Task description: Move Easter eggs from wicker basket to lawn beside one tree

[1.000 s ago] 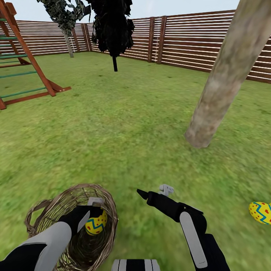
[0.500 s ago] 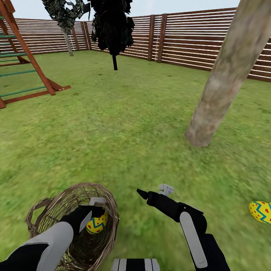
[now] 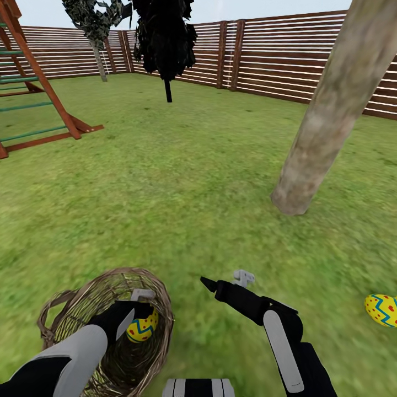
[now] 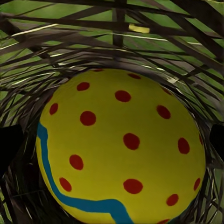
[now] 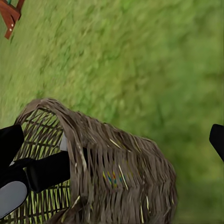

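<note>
The wicker basket (image 3: 82,309) sits on the lawn (image 3: 182,193) at the near left. My left gripper (image 3: 135,311) reaches down into it. Its dark fingertips (image 4: 8,147) stand wide apart on either side of a yellow, red-dotted Easter egg (image 4: 121,149), also seen inside the basket (image 3: 142,326). I cannot see whether they touch it. A second egg (image 3: 381,310) lies on the grass at the far right, below the tree (image 3: 325,110). My right gripper (image 3: 223,279) hovers open and empty over the grass just right of the basket (image 5: 121,163).
A brown slat fence (image 3: 275,55) rings the garden. The red-brown play tower (image 3: 33,82) stands at the far left. A dark narrow tree (image 3: 164,38) and another tree (image 3: 96,33) stand at the back. Open grass stretches from the basket to the trunk.
The head view shifted slightly a second ago. My left arm has edged a little further into the basket. The right arm and the egg on the grass have stayed put.
</note>
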